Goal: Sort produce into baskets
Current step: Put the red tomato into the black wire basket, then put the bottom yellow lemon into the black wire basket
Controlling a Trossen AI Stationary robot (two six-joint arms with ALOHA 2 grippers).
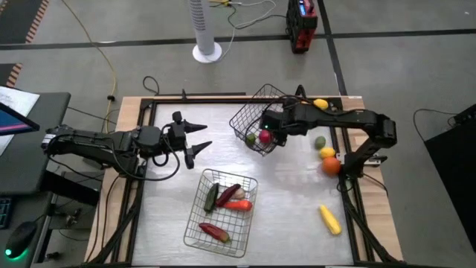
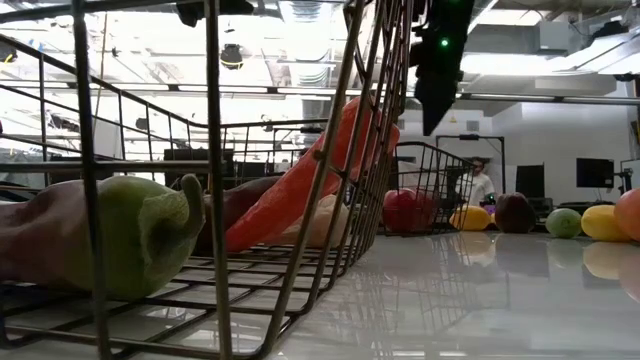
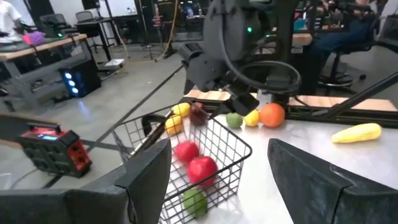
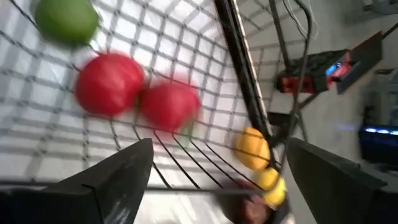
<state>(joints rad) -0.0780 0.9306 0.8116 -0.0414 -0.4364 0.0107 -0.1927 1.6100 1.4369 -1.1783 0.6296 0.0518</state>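
Note:
The far wire basket (image 1: 251, 119) holds two round red pieces (image 4: 109, 84) (image 4: 169, 106) and a round green one (image 4: 67, 18). My right gripper (image 1: 269, 132) hangs above this basket's right part, open and tipped down, with the basket's rim between its fingers (image 4: 124, 168). The near basket (image 1: 222, 212) holds several long pieces, among them a red-orange one (image 2: 300, 180) and a green-ended one (image 2: 140, 230). My left gripper (image 1: 202, 138) stands open at the table's left, raised and pointing toward the far basket (image 3: 205, 155).
Loose produce lies at the table's right: a yellow piece (image 1: 320, 104), a green one (image 1: 320, 141), a yellow one (image 1: 327, 153), an orange one (image 1: 331, 166) and a long yellow one (image 1: 329, 219). Bare tabletop lies between the baskets. A person sits beyond the table (image 2: 480, 180).

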